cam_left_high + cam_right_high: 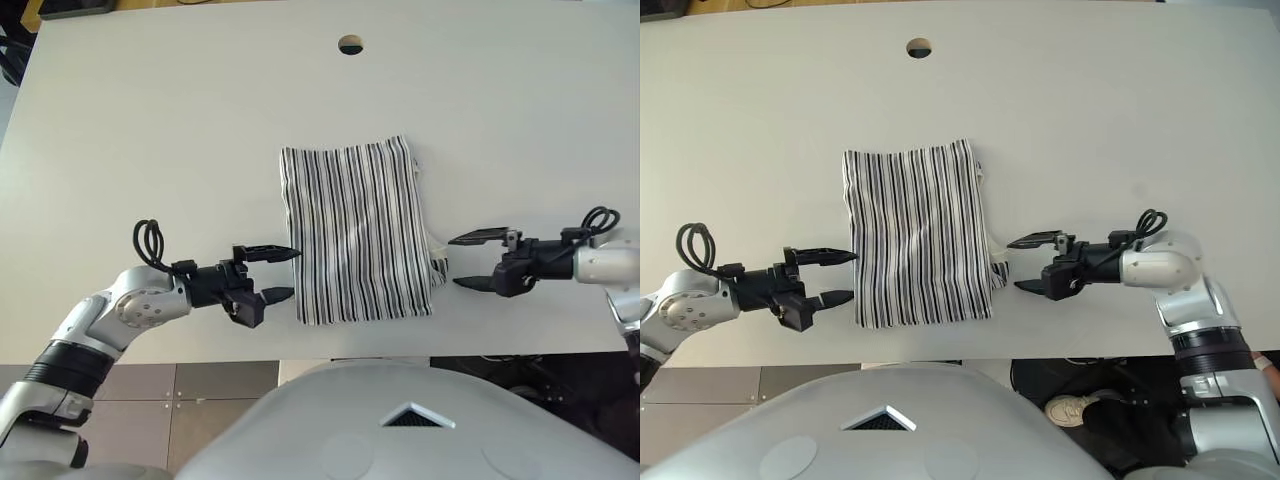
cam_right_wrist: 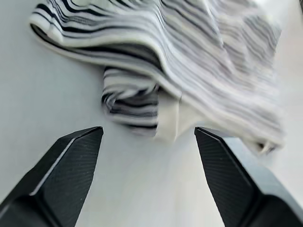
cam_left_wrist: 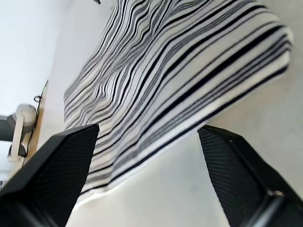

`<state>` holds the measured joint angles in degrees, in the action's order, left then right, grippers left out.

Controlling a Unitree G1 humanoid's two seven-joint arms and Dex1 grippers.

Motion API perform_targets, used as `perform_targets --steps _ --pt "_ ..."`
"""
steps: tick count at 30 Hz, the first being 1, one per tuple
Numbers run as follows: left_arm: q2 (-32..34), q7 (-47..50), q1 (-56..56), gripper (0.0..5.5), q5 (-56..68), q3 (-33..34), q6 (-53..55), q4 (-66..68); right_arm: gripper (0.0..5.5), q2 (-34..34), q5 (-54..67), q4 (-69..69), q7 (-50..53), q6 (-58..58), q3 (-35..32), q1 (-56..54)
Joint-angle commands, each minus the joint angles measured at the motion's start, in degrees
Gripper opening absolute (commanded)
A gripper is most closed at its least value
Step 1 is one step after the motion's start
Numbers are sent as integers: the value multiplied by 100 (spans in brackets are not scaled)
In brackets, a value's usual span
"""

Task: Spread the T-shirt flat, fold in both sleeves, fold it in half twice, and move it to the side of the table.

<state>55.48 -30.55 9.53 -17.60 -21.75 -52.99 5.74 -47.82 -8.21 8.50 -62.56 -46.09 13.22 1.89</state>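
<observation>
Nearest the robot, two black pincers lie low over a pale table (image 1: pixel 150 130), pointing at each other. The left pincer (image 1: pixel 293 272) is wide open and holds nothing. Its fingers (image 3: pixel 52 170) are spread apart, with their tips just beside the near left corner of the T-shirt (image 1: pixel 358 232). The right pincer (image 1: pixel 453 262) is also wide open and empty. Its fingers (image 2: pixel 61 175) are set just off the shirt's right edge, where a small tuck of striped and white cloth pokes out.

The T-shirt lies between the two pincers and stretches away from them. It is folded into a tall rectangle of black and white stripes, lying flat on the table. Well beyond the shirt's far edge, a small round hole (image 1: pixel 350 44) is set in the tabletop.
</observation>
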Motion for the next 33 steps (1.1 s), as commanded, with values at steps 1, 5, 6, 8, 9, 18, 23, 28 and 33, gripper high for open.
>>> perform_targets --steps 1,5,6,8,9,18,23,28,33 --pt "-256 -165 47 390 -674 -306 92 255 360 322 -1148 241 586 -476 537 38" --pt "-385 -209 16 390 -677 -413 -13 285 360 445 -1335 400 905 -592 928 -130" --pt "-390 -261 -10 371 -658 -452 -38 299 340 470 -1352 440 970 -584 994 -178" --pt "-378 -297 -61 339 -633 -470 -42 351 303 487 -1378 528 1093 -604 1113 -277" --pt "-360 -306 -82 321 -605 -474 -36 371 282 476 -1375 568 1129 -602 1172 -314" --pt "-277 -456 -158 164 -344 -510 -68 324 101 280 -1198 566 1249 -540 1457 -444" --pt "-16 -1265 34 84 1556 -809 418 -388 22 -11 -180 215 636 -36 1683 -282" --pt "503 -2415 338 12 3211 -930 1457 -1349 20 -697 2102 -1143 -655 1714 1783 175" --pt "964 -3216 704 10 4534 -661 2633 -2211 19 -1192 3643 -2208 -1421 3242 1316 407"
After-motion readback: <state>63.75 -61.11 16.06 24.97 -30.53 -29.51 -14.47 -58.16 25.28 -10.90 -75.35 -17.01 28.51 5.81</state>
